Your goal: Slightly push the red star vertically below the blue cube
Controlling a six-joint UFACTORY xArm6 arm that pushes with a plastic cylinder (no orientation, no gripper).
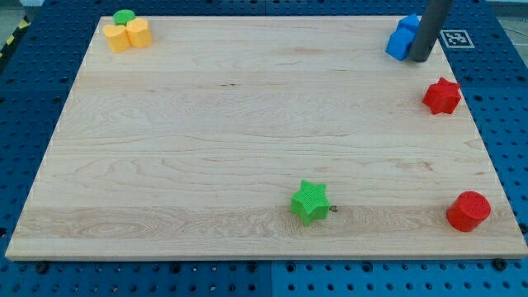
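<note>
My tip (418, 58) touches the blue cube (402, 38) at the desk's (247, 124) top right. Red star (442, 96) sits just below, apart from both. No pincer on this rod. No containers seen.

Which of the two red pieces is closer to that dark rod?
The red star, near the view's right edge, just below my tip. The red cylinder sits far off in the wooden board's bottom right corner.
</note>
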